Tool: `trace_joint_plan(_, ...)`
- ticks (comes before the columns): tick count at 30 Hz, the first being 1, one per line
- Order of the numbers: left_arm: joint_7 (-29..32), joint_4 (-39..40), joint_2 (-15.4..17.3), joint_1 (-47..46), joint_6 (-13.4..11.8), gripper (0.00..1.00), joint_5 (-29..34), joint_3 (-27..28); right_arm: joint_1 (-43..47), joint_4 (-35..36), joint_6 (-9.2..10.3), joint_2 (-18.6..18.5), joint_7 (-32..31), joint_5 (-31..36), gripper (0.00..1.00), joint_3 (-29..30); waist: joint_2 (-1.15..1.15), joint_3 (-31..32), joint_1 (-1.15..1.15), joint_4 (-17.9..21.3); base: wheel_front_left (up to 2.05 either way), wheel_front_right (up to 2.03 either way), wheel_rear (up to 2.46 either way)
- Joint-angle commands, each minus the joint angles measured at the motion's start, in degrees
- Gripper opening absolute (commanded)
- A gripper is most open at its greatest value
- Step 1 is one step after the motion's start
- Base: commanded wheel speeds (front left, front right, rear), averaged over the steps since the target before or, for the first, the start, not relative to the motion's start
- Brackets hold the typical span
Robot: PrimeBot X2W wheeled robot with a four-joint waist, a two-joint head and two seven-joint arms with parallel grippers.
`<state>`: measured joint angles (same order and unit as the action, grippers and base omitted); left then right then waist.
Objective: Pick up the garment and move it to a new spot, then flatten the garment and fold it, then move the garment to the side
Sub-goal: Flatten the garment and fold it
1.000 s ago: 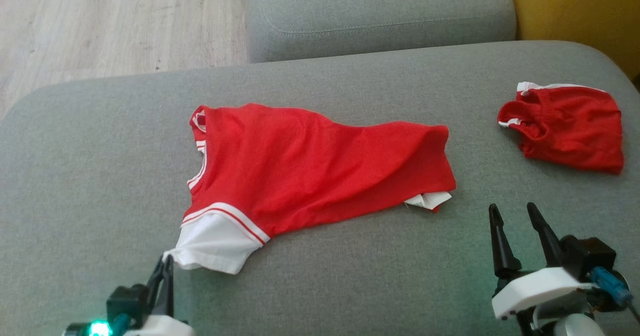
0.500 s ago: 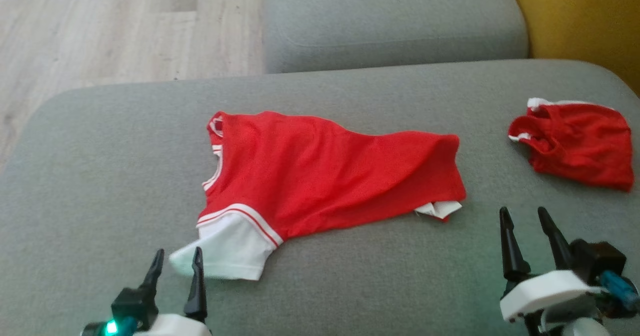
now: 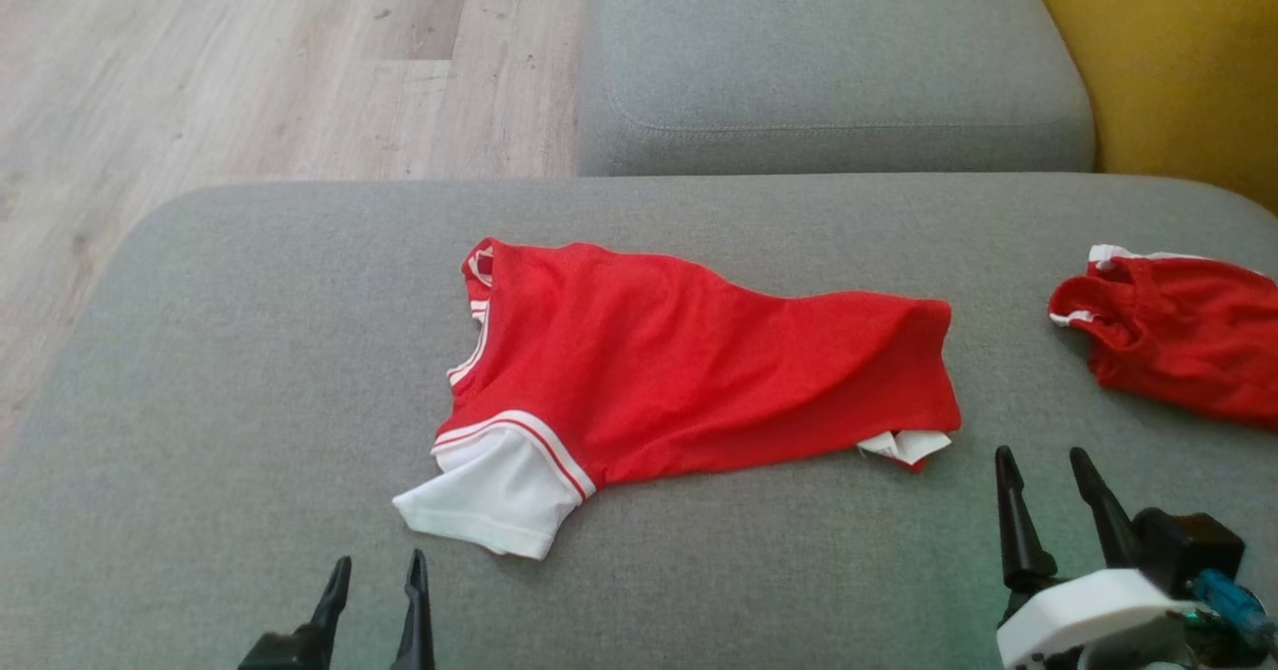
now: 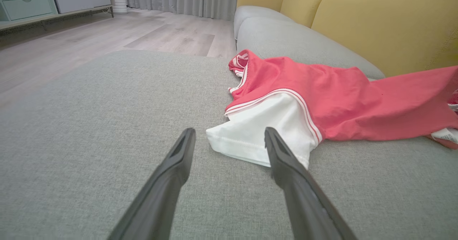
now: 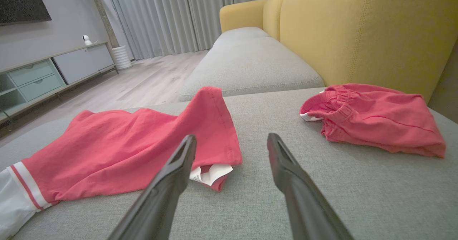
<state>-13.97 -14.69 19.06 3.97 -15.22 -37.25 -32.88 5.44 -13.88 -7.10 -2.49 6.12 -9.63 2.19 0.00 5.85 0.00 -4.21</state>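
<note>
Left end effector, spread like right end effector, released rumpled red garment's white sleeve.

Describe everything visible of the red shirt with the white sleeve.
The red shirt is thin, soft-looking fabric with a white sleeve and red-and-white striped trim. It lies rumpled but mostly flat on the grey cushion, collar leftward, a white label poking from its hem. The open left gripper sits short of the sleeve, touching nothing.
</note>
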Motion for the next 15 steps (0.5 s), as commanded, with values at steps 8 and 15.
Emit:
trace_joint_plan(8,-0.9,1.0,-0.4,-3.3,0.1,1.0,0.2,2.0,-2.0,0.0,-0.39,-0.4,1.8,-0.9,1.0,-1.7,0.0,0.4,0.0,-0.3,0.0,0.0,0.0)
trace_joint_plan(15,-1.0,1.2,-0.5,-3.7,-0.2,1.0,0.4,2.0,-2.2,-0.4,-0.39,-0.4,2.0,-1.0,1.0,-2.2,0.0,0.5,0.0,0.1,0.0,0.0,0.0)
